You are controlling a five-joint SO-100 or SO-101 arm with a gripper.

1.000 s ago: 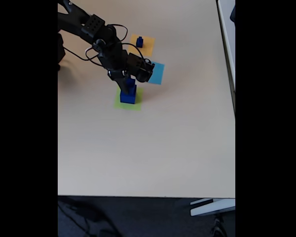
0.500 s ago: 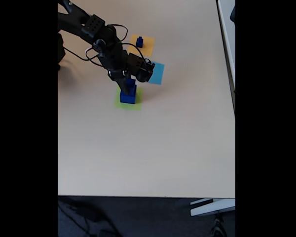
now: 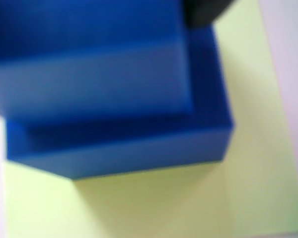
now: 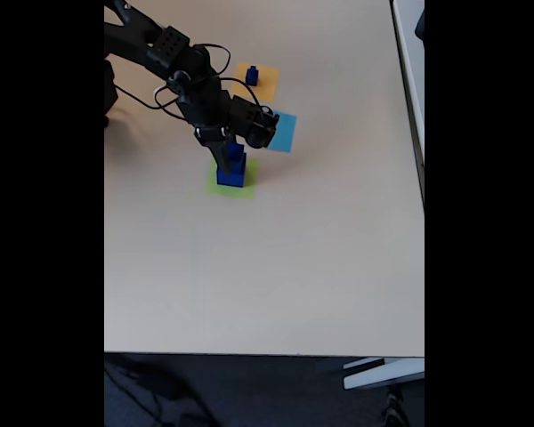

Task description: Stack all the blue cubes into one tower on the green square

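In the fixed view a large blue cube (image 4: 230, 177) stands on the green square (image 4: 248, 188). A medium blue cube (image 4: 236, 153) rests on top of it, making a two-cube tower. My gripper (image 4: 229, 156) reaches down from the upper left and is opening to let go of the medium cube. The wrist view shows the medium cube (image 3: 89, 74) seated on the large cube (image 3: 119, 153), with the green square (image 3: 188, 198) under them. One black finger (image 3: 204, 10) sits against the medium cube's right side. A small blue cube (image 4: 251, 77) stands apart on an orange patch (image 4: 265, 84).
A light-blue patch (image 4: 284, 132) lies just right of the gripper, between the orange patch and the green square. The arm's base and cables occupy the table's upper left. The table (image 4: 267, 267) ends at its front edge, low in the fixed view.
The gripper and the medium cube have shifted only slightly over the large cube. The small cube has not moved.
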